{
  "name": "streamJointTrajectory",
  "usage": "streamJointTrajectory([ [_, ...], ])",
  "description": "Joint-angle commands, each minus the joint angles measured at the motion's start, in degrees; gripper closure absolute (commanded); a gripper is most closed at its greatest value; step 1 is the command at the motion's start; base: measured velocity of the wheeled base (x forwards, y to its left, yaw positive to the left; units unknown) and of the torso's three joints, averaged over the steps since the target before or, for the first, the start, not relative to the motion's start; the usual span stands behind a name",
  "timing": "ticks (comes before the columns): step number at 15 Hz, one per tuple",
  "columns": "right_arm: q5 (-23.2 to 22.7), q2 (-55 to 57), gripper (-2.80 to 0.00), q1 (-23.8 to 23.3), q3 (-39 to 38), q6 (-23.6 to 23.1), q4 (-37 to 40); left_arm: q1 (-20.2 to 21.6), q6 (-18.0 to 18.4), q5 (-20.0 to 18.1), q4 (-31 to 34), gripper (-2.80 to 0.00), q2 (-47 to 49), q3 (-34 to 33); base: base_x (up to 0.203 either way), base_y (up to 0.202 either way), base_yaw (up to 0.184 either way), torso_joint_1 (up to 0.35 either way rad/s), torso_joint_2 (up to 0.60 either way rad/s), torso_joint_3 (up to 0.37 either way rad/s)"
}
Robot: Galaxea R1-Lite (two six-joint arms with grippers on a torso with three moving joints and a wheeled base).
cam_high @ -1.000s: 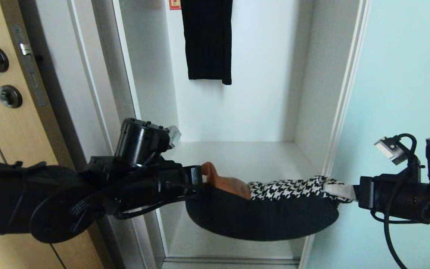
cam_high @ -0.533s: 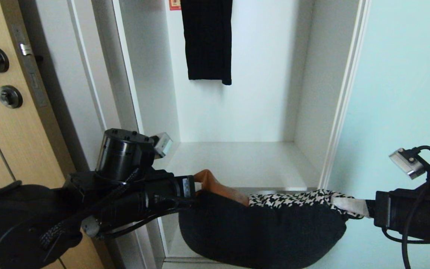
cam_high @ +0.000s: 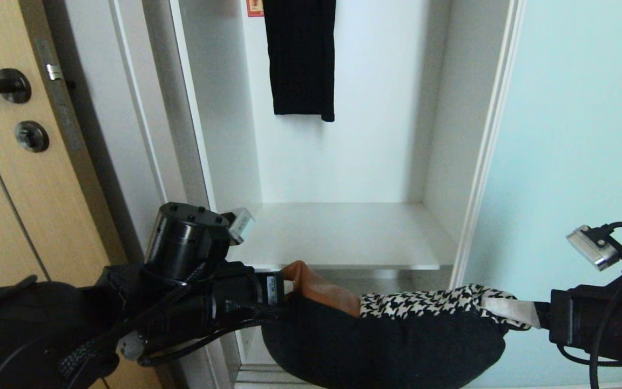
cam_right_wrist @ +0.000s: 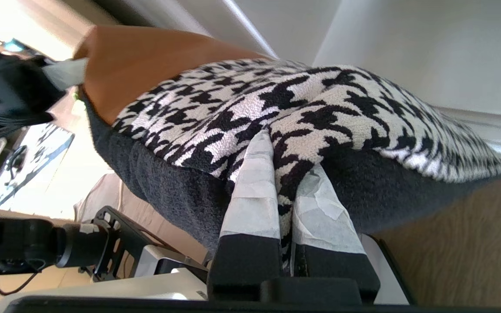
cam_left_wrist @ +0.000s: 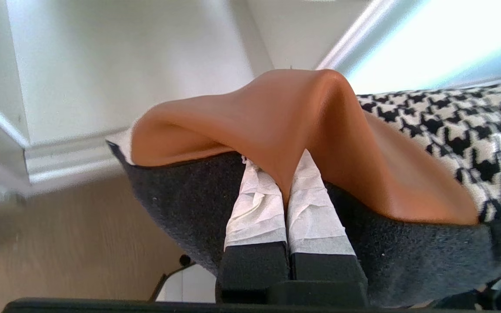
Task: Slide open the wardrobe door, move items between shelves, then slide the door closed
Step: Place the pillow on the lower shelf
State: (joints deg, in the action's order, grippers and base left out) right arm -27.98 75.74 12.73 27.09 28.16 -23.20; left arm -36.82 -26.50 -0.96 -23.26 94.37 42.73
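White wardrobe walls stand in front of me, with the sliding door (cam_high: 586, 135) pushed off to the right and a black cloth (cam_high: 300, 54) hanging at the back. I hold the cushion bag (cam_high: 392, 335) in the air with both arms. My left gripper (cam_left_wrist: 286, 191) is pinching a fold of the brown leather end tight between its pads. My right gripper (cam_right_wrist: 285, 195) is pinching the black-and-white checked end the same way. The bag sags between the two grips, out in front of the white shelf (cam_high: 338, 237) and a bit lower than its front edge. To do this well, I think I should move both arms together at the same speed, keep the bag flat, and not pull the ends apart, or a fold may slip out. I would lift it clear of the shelf edge before pushing in.
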Motion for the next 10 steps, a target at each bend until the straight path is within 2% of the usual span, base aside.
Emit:
streamJointTrajectory([
  [1, -0.15, 0.2, 0.0, -0.16, -0.11, 0.14, -0.18, -0.01, -0.13, 0.0, -0.12, 0.0, 0.98, -0.29, -0.198, 0.0, 0.0, -0.004, 0.0, 0.005],
  [7, -0.15, 0.37, 0.0, -0.42, -0.11, 0.05, -0.18, -0.01, 0.2, 0.17, -0.47, 0.0, 2.9, 0.67, -0.196, 0.0, 0.001, 0.003, 0.0, 0.002],
  [10, -0.24, -0.33, 0.0, -0.33, -0.46, 0.05, -0.18, 0.03, -0.03, 0.17, -2.74, 0.0, 2.73, -0.79, -0.194, 0.0, 0.001, 0.0, 0.0, 0.003],
])
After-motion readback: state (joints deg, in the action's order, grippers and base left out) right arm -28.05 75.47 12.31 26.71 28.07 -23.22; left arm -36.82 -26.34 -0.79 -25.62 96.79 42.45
